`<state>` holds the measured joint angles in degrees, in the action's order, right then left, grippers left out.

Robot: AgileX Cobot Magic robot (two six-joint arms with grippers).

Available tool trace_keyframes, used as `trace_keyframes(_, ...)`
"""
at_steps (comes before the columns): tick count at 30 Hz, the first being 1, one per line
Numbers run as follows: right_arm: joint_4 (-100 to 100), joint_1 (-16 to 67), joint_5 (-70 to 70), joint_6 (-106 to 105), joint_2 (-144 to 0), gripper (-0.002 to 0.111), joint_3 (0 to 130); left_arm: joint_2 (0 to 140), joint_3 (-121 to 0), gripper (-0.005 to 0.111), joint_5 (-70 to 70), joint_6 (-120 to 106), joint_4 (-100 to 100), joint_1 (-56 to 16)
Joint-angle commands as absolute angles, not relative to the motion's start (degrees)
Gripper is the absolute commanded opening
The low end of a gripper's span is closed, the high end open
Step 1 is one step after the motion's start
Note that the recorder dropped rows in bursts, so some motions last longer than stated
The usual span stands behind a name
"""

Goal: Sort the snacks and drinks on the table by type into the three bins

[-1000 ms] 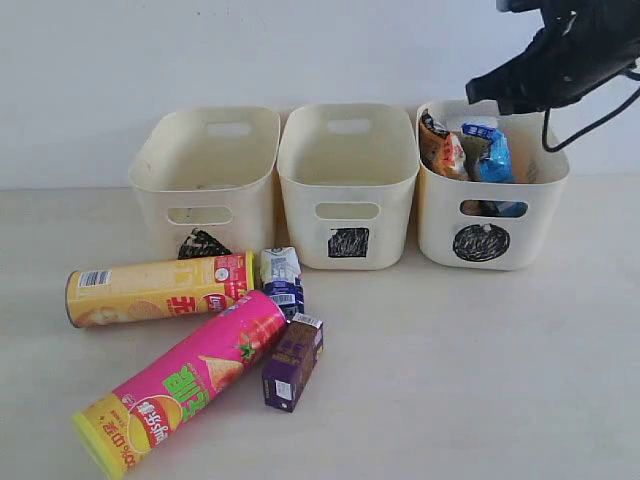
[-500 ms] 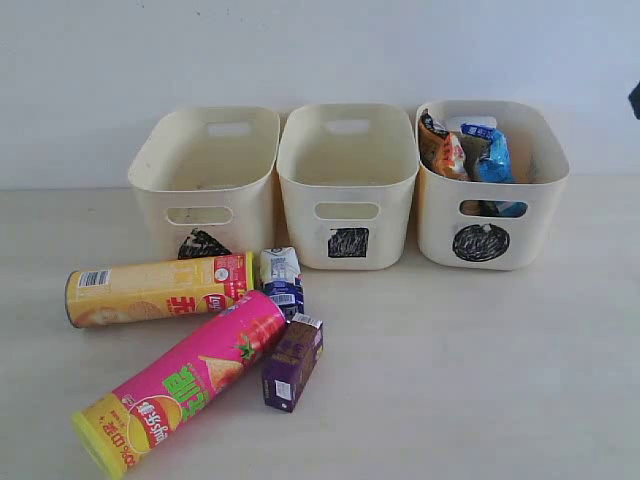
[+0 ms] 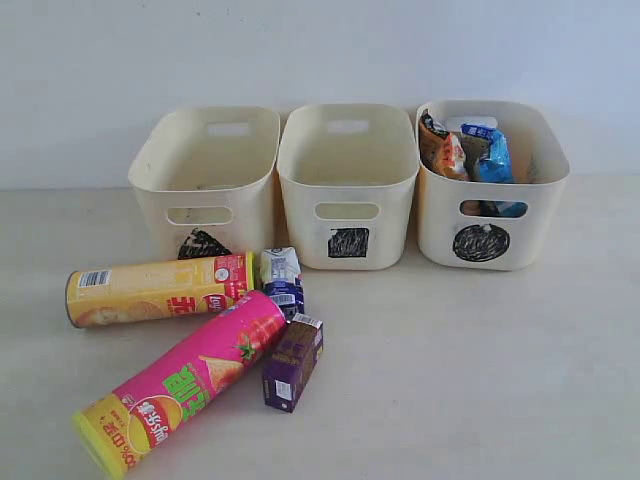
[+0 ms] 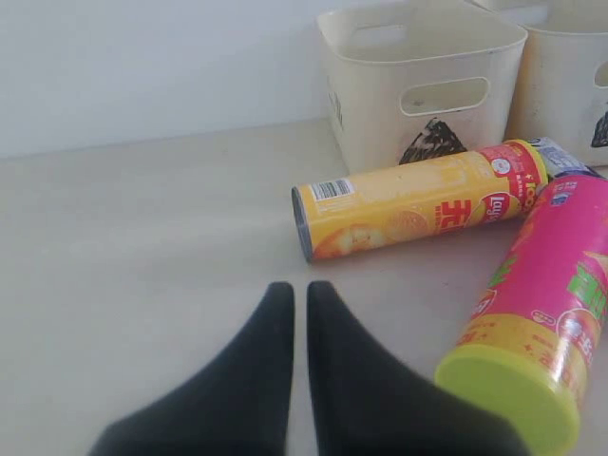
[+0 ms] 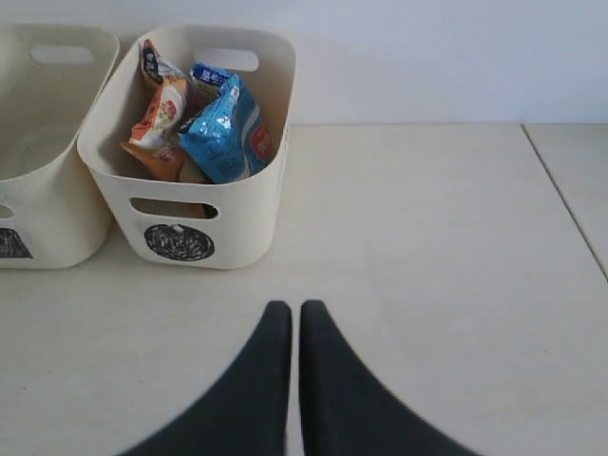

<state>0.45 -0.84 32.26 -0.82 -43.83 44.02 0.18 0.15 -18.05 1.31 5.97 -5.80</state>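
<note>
On the table (image 3: 480,370) lie a yellow chip tube (image 3: 155,288) (image 4: 418,199) and a pink chip tube (image 3: 185,380) (image 4: 537,304) with a yellow end. A blue-and-white carton (image 3: 282,280) and a dark purple carton (image 3: 292,363) rest beside them. Three cream bins stand at the back: the triangle bin (image 3: 205,180) (image 4: 418,81), the square bin (image 3: 347,185) and the circle bin (image 3: 490,185) (image 5: 190,152). The circle bin holds foil packets, orange-white (image 5: 161,114) and blue (image 5: 228,133). My left gripper (image 4: 298,290) is shut, short of the tubes. My right gripper (image 5: 288,309) is shut, empty, short of the circle bin. Neither arm shows in the exterior view.
A white wall (image 3: 320,50) runs behind the bins. In the right wrist view a seam in the table (image 5: 565,204) runs past the circle bin's far side.
The right arm, which hung above the circle bin a second ago, has pulled out of the exterior view. Snacks, cartons and bins have not moved.
</note>
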Motion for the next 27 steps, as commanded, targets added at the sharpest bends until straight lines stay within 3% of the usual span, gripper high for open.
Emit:
trace_keyframes(1, 0.70, -1.16, 33.51, 1.59, -39.67, 0.000, 42.34, 0.00, 0.00, 0.004, -17.64, 1.64, 5.33, -5.62)
trace_keyframes(14, 0.61, -0.06, 32.92, -6.02, -37.02, 0.000, 40.96, 0.00, 0.00, 0.004, -17.64, 1.64, 5.33, -5.62)
trace_keyframes(18, 0.69, -0.06, 25.30, -8.07, -31.06, 0.000, 34.54, 0.00, 0.00, 0.004, -17.64, 1.64, 5.33, -5.62)
trace_keyframes(27, 0.91, -0.06, 24.00, -8.24, -13.91, 0.000, 22.55, 0.00, 0.00, 0.004, -17.64, 1.64, 5.33, -5.62)
